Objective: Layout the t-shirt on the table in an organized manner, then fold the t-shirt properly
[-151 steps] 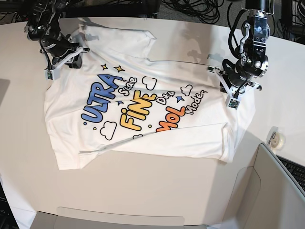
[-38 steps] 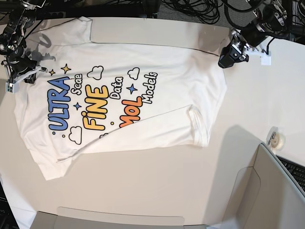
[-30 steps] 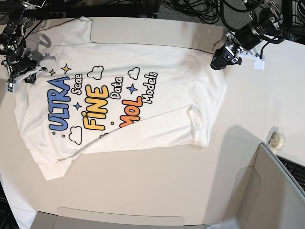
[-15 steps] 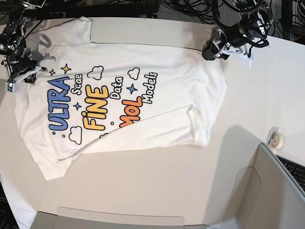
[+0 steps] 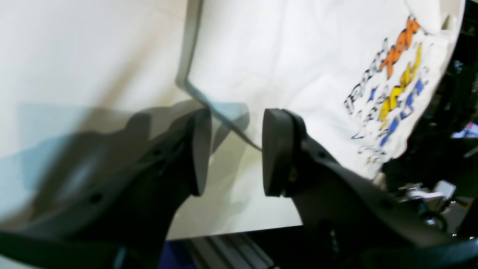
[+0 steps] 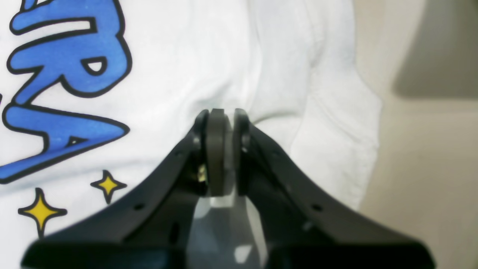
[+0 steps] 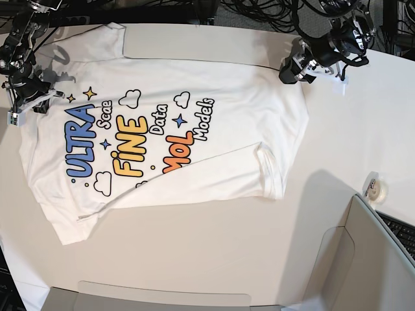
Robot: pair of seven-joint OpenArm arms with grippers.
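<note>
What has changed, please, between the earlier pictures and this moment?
The t-shirt was dragged toward the base view's left and spread flatter. The left pincer, jaws apart and empty, let go of it and swung to its top right corner. The right pincer stays shut on the t-shirt's edge. Over the last second the t-shirt has lain unmoved on the table.

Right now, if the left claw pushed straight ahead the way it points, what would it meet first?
Probably the t-shirt: the open left claw points at the shirt's edge lying on the table. Height above the cloth is unclear.
</note>
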